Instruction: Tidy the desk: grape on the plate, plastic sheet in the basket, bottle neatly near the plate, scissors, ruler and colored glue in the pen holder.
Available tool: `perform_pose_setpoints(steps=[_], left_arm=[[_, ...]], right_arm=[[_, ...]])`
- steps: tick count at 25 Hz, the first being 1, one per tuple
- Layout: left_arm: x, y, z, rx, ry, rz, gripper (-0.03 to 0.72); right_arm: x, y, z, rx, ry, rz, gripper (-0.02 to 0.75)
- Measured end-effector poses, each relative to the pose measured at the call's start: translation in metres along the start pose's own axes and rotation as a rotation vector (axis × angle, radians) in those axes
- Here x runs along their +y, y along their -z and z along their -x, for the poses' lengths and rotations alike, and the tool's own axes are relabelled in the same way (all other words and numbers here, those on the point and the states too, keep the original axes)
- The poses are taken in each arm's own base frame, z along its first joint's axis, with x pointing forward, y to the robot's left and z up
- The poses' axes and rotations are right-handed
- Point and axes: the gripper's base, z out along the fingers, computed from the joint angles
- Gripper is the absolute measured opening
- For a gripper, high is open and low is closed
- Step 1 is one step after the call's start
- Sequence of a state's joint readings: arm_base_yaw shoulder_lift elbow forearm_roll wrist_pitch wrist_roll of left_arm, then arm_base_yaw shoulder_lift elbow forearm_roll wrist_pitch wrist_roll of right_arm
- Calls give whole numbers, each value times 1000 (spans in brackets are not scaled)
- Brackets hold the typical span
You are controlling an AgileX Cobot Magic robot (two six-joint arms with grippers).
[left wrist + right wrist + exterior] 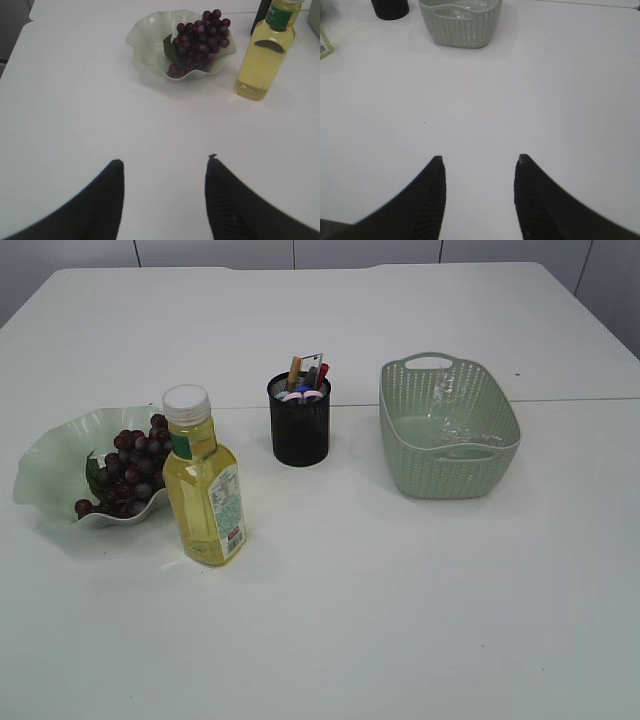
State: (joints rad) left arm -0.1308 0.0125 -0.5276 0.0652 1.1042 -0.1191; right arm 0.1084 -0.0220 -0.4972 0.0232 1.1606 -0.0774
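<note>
Parted, empty fingers [115, 200] [437, 195] in wrist views only; pen holder [299, 420] contents in exterior only.

Bg: wide matte white surface [400, 620], seam line running across mid-depth, rounded far corners. Behind it pale grey panelled wall [215, 252] w/ vertical joints. Light even, diffuse, soft shadows only.

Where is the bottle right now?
In the exterior view the bottle stands upright at left, just right of the plate of grapes.
</note>
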Motion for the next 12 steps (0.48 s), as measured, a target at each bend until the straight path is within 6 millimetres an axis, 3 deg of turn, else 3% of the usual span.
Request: perform_pose_setpoints(steps=[12], left_arm=[[0,0,0,-2,21,39,372]], right_arm=[[0,0,0,-2,-4,-7,333]])
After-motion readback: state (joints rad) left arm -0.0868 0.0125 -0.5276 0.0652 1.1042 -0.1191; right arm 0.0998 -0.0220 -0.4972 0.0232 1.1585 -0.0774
